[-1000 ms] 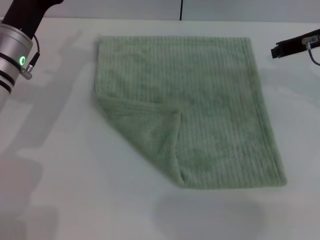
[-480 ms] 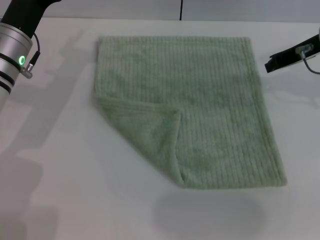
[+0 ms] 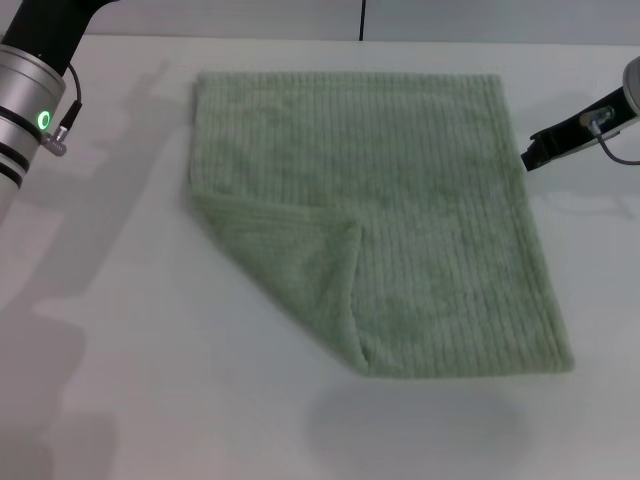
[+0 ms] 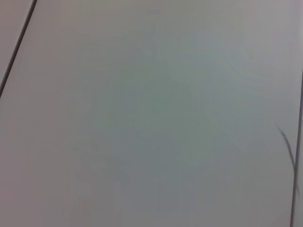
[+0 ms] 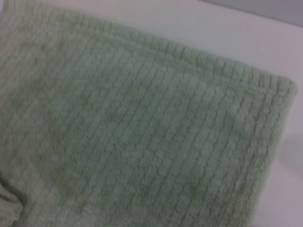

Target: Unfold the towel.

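The pale green ribbed towel [image 3: 410, 190] lies flat on the white table [image 3: 120, 330]. Its near-left corner is folded over onto the cloth as a triangular flap [image 3: 295, 265]. My right gripper [image 3: 532, 155] reaches in from the right and hovers just beside the towel's right edge, near the far corner. The right wrist view shows the towel [image 5: 137, 137] close up, with its hemmed corner [image 5: 277, 92] against the table. My left arm [image 3: 28, 95] is at the far left, apart from the towel; its gripper is out of view.
A dark seam [image 3: 361, 20] runs up the wall behind the table's far edge. The left wrist view shows only a bare pale surface [image 4: 151, 123].
My right gripper has moved left and toward me, closer to the towel's right edge. The towel and the left arm have not moved.
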Action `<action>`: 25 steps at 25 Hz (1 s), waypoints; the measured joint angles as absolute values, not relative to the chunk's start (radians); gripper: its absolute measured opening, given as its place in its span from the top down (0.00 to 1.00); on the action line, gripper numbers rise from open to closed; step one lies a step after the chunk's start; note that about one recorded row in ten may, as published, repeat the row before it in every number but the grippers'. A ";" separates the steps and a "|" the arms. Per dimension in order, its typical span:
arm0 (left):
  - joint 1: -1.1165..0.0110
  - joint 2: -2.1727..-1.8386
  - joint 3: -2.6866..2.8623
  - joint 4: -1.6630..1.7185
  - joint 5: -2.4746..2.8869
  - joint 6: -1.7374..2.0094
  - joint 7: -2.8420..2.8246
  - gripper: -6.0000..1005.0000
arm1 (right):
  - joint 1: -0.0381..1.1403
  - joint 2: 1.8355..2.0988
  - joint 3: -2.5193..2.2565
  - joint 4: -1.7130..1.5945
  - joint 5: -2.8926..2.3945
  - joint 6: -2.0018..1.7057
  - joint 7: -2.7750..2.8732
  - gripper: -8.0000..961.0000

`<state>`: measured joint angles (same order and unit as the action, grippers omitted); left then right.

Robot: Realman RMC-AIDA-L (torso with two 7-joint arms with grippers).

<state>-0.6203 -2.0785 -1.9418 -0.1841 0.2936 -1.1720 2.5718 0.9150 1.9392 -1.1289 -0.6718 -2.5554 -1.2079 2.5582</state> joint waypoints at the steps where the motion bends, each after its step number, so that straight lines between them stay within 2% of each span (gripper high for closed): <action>1: -0.622 -2.078 -1.942 -0.184 0.296 -1.172 2.572 0.48 | 0.927 1.932 -1.129 -0.642 -2.554 -1.207 2.553 0.99; 14: -0.626 -2.078 -1.905 -0.191 0.293 -1.173 2.571 0.48 | 0.997 1.913 -1.117 -0.489 -2.551 -1.199 2.490 0.99; 25: -0.632 -2.079 -1.903 -0.193 0.293 -1.174 2.571 0.49 | 1.000 1.916 -1.117 -0.445 -2.551 -1.174 2.477 0.99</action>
